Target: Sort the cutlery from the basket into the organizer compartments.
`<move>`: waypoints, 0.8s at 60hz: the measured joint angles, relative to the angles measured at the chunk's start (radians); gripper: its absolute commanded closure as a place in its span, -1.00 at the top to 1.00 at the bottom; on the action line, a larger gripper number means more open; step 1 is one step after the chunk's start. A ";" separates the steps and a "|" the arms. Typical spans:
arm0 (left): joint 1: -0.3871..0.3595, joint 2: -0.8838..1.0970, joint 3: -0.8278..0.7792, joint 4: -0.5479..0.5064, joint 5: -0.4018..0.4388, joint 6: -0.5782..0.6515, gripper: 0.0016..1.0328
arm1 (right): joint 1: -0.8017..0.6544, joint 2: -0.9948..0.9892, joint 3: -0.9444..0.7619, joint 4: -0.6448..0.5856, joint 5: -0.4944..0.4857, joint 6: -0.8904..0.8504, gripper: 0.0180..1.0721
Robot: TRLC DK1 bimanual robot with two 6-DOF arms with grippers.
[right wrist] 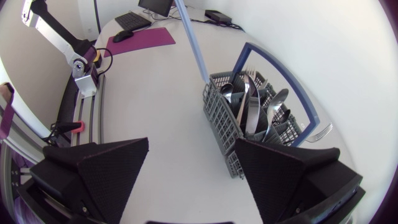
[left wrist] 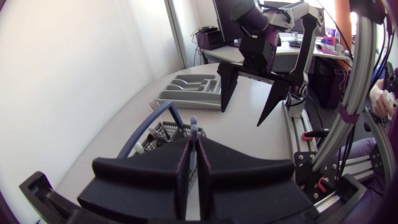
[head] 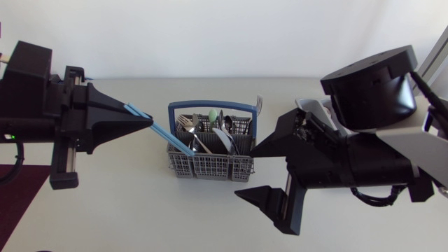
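1. The left pincer [head: 143,121] comes in from the left side of the table [head: 140,210], its tip just short of the basket [head: 183,168].
2. Its fingers are pressed almost together and clamp something thin and blue [head: 164,133] from both sides. The left wrist view shows the two pads flat against it, with its end poking out past the tips.
3. The blue item slants down from the fingers to the basket's end nearest the left arm. Its lower end shows at the basket's front rim, but what kind of piece it is cannot be told.
4. The right pincer [head: 256,172] is spread wide and holds nothing.
5. One of its fingers [head: 276,143] points at the basket's far end and comes very near the corner. Whether it touches cannot be told. The other finger stands well clear over bare table.
6. The grey basket has a blue arched grip and stands upright between the two arms, with spoons and forks still packed in it.
7. A fork [head: 258,103] stands upright in the basket's back corner.
8. The organizer [left wrist: 193,90] sits beyond the right pincer, well apart from the basket.
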 measured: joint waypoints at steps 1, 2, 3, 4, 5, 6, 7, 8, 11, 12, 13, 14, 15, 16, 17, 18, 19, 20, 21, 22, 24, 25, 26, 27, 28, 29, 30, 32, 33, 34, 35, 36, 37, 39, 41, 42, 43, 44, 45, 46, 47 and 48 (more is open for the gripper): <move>-0.003 0.000 -0.002 0.000 0.004 0.000 -0.94 | 0.003 0.001 0.001 0.000 -0.002 0.000 0.90; -0.007 0.000 -0.004 0.000 0.010 0.000 -0.94 | 0.006 0.002 0.002 0.000 -0.003 0.000 0.90; -0.010 0.000 -0.006 0.001 0.014 0.000 -0.94 | 0.009 0.004 0.003 0.000 -0.007 -0.001 0.90; -0.014 -0.001 -0.010 0.001 0.018 0.000 -0.94 | 0.011 0.007 0.003 0.000 -0.013 -0.002 0.90; -0.018 -0.001 -0.013 0.001 0.021 0.000 -0.94 | 0.013 0.010 0.005 0.000 -0.021 -0.004 0.90; -0.022 -0.001 -0.018 0.001 0.023 0.000 -0.94 | 0.015 0.015 0.005 0.000 -0.027 -0.008 0.89; -0.027 -0.001 -0.023 0.002 0.025 0.000 -0.94 | 0.018 0.021 0.007 0.000 -0.033 -0.008 0.89; -0.034 -0.001 -0.029 0.002 0.027 0.000 -0.94 | 0.019 0.026 0.008 0.000 -0.040 -0.011 0.89; -0.053 -0.001 -0.046 0.002 0.035 0.000 -0.94 | 0.022 0.046 0.014 0.000 -0.053 -0.014 0.85; -0.059 0.000 -0.052 0.002 0.039 0.000 -0.94 | 0.024 0.053 0.016 0.000 -0.055 -0.014 0.84; -0.067 0.001 -0.058 0.002 0.043 0.000 -0.94 | 0.024 0.062 0.018 0.000 -0.058 -0.014 0.84; -0.073 0.002 -0.061 0.002 0.047 0.000 -0.94 | 0.024 0.070 0.019 0.000 -0.061 -0.014 0.84; -0.080 0.003 -0.066 0.004 0.048 0.000 -0.94 | 0.024 0.077 0.021 0.001 -0.066 -0.015 0.84; -0.086 0.004 -0.069 0.008 0.048 0.000 -0.94 | 0.025 0.084 0.022 0.001 -0.071 -0.015 0.83; -0.092 0.006 -0.072 0.011 0.050 0.000 -0.94 | 0.026 0.091 0.024 0.001 -0.075 -0.015 0.83; -0.099 0.009 -0.074 0.014 0.053 -0.001 -0.94 | 0.027 0.100 0.026 0.001 -0.078 -0.015 0.82; -0.105 0.012 -0.076 0.016 0.056 -0.001 -0.94 | 0.029 0.106 0.028 0.002 -0.079 -0.015 0.80; -0.109 0.015 -0.077 0.018 0.058 -0.002 -0.94 | 0.031 0.113 0.031 0.003 -0.082 -0.015 0.79; -0.114 0.018 -0.078 0.021 0.064 -0.002 -0.94 | 0.032 0.120 0.034 0.003 -0.082 -0.015 0.78; -0.117 0.022 -0.079 0.021 0.069 -0.003 -0.94 | 0.034 0.127 0.037 0.004 -0.082 -0.015 0.78; -0.124 0.029 -0.080 0.028 0.075 -0.005 -0.94 | 0.041 0.142 0.045 0.007 -0.084 -0.015 0.78; -0.127 0.032 -0.080 0.030 0.076 -0.005 -0.94 | 0.044 0.149 0.048 0.008 -0.086 -0.015 0.78; -0.130 0.035 -0.081 0.032 0.079 -0.005 -0.94 | 0.046 0.155 0.051 0.012 -0.090 -0.015 0.78; -0.132 0.037 -0.082 0.035 0.080 -0.008 -0.94 | 0.049 0.161 0.054 0.014 -0.095 -0.015 0.78; -0.135 0.040 -0.082 0.036 0.083 -0.008 -0.94 | 0.052 0.169 0.058 0.018 -0.101 -0.015 0.77; -0.137 0.042 -0.082 0.037 0.087 -0.008 -0.94 | 0.055 0.175 0.061 0.019 -0.106 -0.016 0.76; -0.137 0.044 -0.082 0.037 0.093 -0.008 -0.94 | 0.058 0.180 0.064 0.021 -0.108 -0.016 0.73; -0.139 0.049 -0.084 0.039 0.101 -0.008 -0.94 | 0.064 0.191 0.071 0.023 -0.113 -0.017 0.72; -0.141 0.051 -0.085 0.041 0.101 -0.008 -0.94 | 0.066 0.196 0.075 0.023 -0.116 -0.018 0.72; -0.142 0.053 -0.086 0.043 0.103 -0.008 -0.94 | 0.070 0.203 0.079 0.023 -0.120 -0.018 0.72; -0.142 0.055 -0.086 0.044 0.106 -0.008 -0.94 | 0.072 0.207 0.082 0.023 -0.123 -0.018 0.72; -0.143 0.058 -0.086 0.044 0.109 -0.008 -0.94 | 0.076 0.211 0.084 0.023 -0.127 -0.018 0.72; -0.143 0.060 -0.086 0.044 0.111 -0.008 -0.94 | 0.078 0.215 0.087 0.023 -0.127 -0.018 0.72; -0.143 0.065 -0.086 0.047 0.117 -0.008 -0.94 | 0.084 0.224 0.092 0.023 -0.130 -0.019 0.72; -0.143 0.069 -0.086 0.051 0.123 -0.008 -0.94 | 0.085 0.230 0.096 0.023 -0.132 -0.021 0.72; -0.143 0.071 -0.086 0.052 0.124 -0.008 -0.94 | 0.087 0.232 0.098 0.023 -0.134 -0.022 0.71; -0.143 0.072 -0.086 0.054 0.125 -0.008 -0.94 | 0.089 0.235 0.100 0.023 -0.134 -0.023 0.68; -0.143 0.074 -0.086 0.054 0.127 -0.008 -0.94 | 0.089 0.237 0.101 0.022 -0.134 -0.024 0.65; -0.143 0.075 -0.086 0.054 0.129 -0.008 -0.94 | 0.089 0.238 0.101 0.023 -0.134 -0.026 0.63; -0.142 0.076 -0.086 0.054 0.131 -0.008 -0.94 | 0.089 0.239 0.103 0.022 -0.134 -0.027 0.62; -0.142 0.077 -0.086 0.054 0.134 -0.008 -0.94 | 0.089 0.241 0.105 0.022 -0.134 -0.030 0.61; -0.142 0.079 -0.086 0.054 0.138 -0.008 -0.94 | 0.089 0.244 0.106 0.022 -0.134 -0.032 0.60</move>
